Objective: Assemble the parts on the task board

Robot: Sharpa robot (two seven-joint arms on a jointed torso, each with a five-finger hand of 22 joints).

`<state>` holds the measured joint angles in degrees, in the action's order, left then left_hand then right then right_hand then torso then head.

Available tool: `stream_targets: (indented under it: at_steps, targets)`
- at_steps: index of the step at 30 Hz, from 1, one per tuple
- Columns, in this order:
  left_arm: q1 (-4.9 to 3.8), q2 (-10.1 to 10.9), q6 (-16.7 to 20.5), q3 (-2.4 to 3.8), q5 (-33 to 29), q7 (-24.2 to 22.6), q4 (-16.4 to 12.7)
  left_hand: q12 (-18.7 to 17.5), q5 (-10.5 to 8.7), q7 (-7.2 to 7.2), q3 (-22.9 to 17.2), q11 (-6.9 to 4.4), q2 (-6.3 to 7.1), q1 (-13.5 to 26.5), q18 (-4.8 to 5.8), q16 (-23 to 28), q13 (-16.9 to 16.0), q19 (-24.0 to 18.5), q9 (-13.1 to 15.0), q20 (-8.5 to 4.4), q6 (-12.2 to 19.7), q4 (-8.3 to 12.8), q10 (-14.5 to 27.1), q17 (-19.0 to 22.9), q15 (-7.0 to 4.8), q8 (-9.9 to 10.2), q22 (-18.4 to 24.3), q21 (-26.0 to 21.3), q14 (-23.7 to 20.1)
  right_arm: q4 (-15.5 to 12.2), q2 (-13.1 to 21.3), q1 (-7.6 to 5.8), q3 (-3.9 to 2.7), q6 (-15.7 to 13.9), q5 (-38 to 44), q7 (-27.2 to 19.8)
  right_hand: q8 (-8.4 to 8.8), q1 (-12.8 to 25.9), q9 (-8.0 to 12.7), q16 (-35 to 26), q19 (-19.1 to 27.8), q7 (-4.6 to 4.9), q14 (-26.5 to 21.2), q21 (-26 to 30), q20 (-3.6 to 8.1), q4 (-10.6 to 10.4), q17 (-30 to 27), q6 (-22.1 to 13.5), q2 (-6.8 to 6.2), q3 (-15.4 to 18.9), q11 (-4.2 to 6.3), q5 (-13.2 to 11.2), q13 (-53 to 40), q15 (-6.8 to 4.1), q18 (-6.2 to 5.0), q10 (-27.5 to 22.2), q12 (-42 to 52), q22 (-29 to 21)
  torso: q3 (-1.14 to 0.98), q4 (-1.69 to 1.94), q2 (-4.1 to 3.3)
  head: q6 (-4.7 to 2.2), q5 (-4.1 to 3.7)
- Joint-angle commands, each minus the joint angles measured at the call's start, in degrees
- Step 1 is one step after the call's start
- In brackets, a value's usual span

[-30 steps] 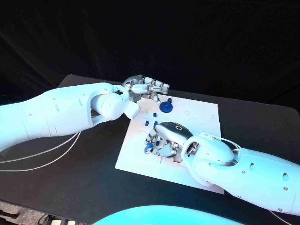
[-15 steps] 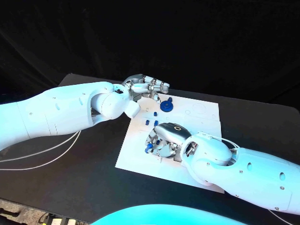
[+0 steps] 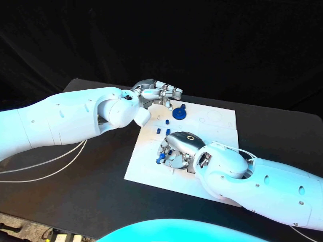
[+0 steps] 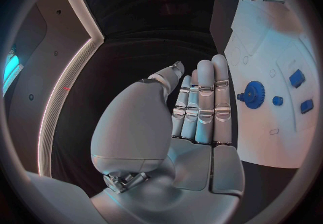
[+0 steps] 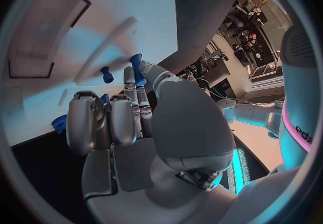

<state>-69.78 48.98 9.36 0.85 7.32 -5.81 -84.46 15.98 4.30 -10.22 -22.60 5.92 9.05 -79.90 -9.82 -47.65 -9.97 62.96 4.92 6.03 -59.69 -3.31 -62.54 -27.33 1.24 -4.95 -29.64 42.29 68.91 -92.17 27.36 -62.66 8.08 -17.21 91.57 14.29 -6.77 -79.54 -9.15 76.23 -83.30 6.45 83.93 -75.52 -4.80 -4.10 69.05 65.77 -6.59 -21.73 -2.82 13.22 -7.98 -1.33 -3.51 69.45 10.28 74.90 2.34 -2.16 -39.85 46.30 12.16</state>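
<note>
My left hand hovers at the far left corner of the task board, fingers straight and pressed side by side, the thumb set off a little, nothing in the palm; from my left wrist I see those fingers flat and bare, with the board's white face beside them. Just beyond their tips sits a round blue toothed part, and near it on the board lie a few small blue parts, none of which I touch. My right hand hovers over the middle of the board, palm turned toward the surface, fingers curled in. From my right wrist a small blue part sits at my fingertips, against the thumb and a finger, and I seem to be pinching it, though the fingers hide the contact itself. Another little blue part stands on the board close beside it, free of my fingers, and a blue toothed piece shows at the board's edge.
</note>
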Motion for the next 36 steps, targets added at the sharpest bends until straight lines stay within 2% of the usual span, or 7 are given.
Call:
stream_targets:
  at_steps: [1,6,13,24,30,34,36]
  targets:
    - [-0.04,-0.1,-0.9,0.03,-0.3,-0.2,-0.1,0.3,0.01,0.16,0.4,-0.02,-0.18,0.2,-0.74,0.2,-0.1,0.2,-0.1,0.31,0.3,-0.1,0.5,0.1,0.08,0.2,0.1,-0.3,-0.2,0.0,0.0,0.13,0.04,0.7,2.5,1.9,-0.1,0.3,-0.1,0.4,-0.5,0.19,2.3,-0.4,0.14,-0.1,0.1,0.4,0.21,0.0,-0.22,0.2,-0.1,-0.04,0.48,0.0,-0.3,9.1,0.0,0.01,-0.01,-0.01,0.02]
    - [-0.04,0.0,-0.9,0.03,-0.3,-0.2,-0.1,0.3,0.01,0.16,0.4,-0.02,-0.18,0.2,-0.74,0.2,-0.1,0.2,-0.1,0.31,0.3,-0.1,0.5,0.1,0.08,0.2,0.1,-0.3,-0.2,-0.1,-0.2,0.15,0.07,2.1,2.0,1.1,0.37,0.9,-0.1,0.5,-0.4,0.52,2.3,-0.3,0.02,-0.2,0.1,-0.3,-0.6,0.6,-0.53,0.0,-0.1,0.17,0.47,-0.6,-0.8,9.1,0.04,0.0,-0.05,-0.03,0.04]
    - [-0.04,0.0,-0.9,0.03,-0.3,-0.1,-0.1,0.4,0.02,0.17,0.5,-0.04,-0.26,0.1,-0.75,0.2,-0.1,0.2,-0.1,0.3,0.3,-0.1,0.5,0.1,0.06,0.2,0.1,-0.4,-0.3,0.3,-0.4,0.16,0.17,3.2,-0.1,-0.5,3.01,3.3,0.6,0.6,-0.1,1.25,2.3,0.5,-0.67,-1.1,0.2,-4.8,-2.51,2.3,-1.5,0.1,0.2,1.04,0.34,-3.4,-2.3,8.9,0.04,-0.01,0.01,-0.02,-0.01]
    - [-0.04,0.0,-0.5,0.03,-0.3,0.0,-0.1,0.4,0.01,0.14,0.7,0.01,-0.28,0.1,-0.75,0.2,-0.1,0.3,-0.1,0.3,0.4,-0.1,0.7,0.2,0.08,0.2,0.2,-0.5,-0.3,0.1,-0.1,0.16,0.23,1.1,-0.7,-0.9,3.25,4.0,1.0,0.8,0.1,1.21,2.2,0.9,-0.92,-1.3,0.3,-7.5,-2.92,3.7,-1.64,0.0,0.0,1.15,0.25,-5.0,-2.5,8.9,-0.01,-0.01,-0.03,-0.02,-0.07]
    - [-0.04,0.0,-0.5,0.03,-0.3,0.1,-0.1,0.4,0.01,0.14,0.7,0.01,-0.28,0.1,-0.75,0.2,-0.1,0.3,-0.1,0.3,0.4,-0.1,0.7,0.2,0.08,0.2,0.2,-0.5,-0.3,-0.9,0.9,0.16,0.23,-2.9,-1.0,-1.4,3.27,3.9,1.2,0.8,0.1,1.19,2.2,1.1,-0.99,-1.2,0.2,-8.8,-2.93,4.2,-1.68,0.1,-0.2,1.19,0.21,-5.5,-2.3,8.9,-0.03,0.0,-0.03,-0.12,-0.09]
    - [-0.04,0.1,-0.5,0.03,-0.3,0.1,0.0,0.4,0.01,0.14,0.7,0.01,-0.28,0.1,-0.75,0.2,-0.1,0.3,-0.1,0.3,0.4,-0.1,0.7,0.2,0.08,0.2,0.2,-0.5,-0.3,-2.9,2.9,0.12,0.17,-6.4,-1.7,-2.3,3.2,3.7,1.3,0.5,0.3,1.19,2.1,1.5,-1.01,-1.0,-0.2,-9.2,-2.91,4.4,-1.74,0.5,-0.2,1.22,0.13,-5.9,-2.2,8.7,-0.04,-0.05,0.05,-0.3,-0.2]
    - [-0.04,0.1,-0.6,0.02,-0.3,0.1,0.0,0.4,0.01,0.14,0.7,0.01,-0.28,0.1,-0.75,0.2,-0.1,0.3,-0.1,0.3,0.4,-0.1,0.7,0.2,0.08,0.2,0.2,-0.5,-0.3,-4.6,4.9,-0.14,-0.03,-8.4,-2.7,-3.0,3.19,3.7,1.3,0.4,0.4,1.23,2.0,1.7,-1.02,-1.0,-0.4,-9.3,-2.91,4.4,-1.74,0.6,-0.3,1.23,0.09,-5.9,-2.1,8.7,0.02,-0.09,0.15,-0.51,-0.62]
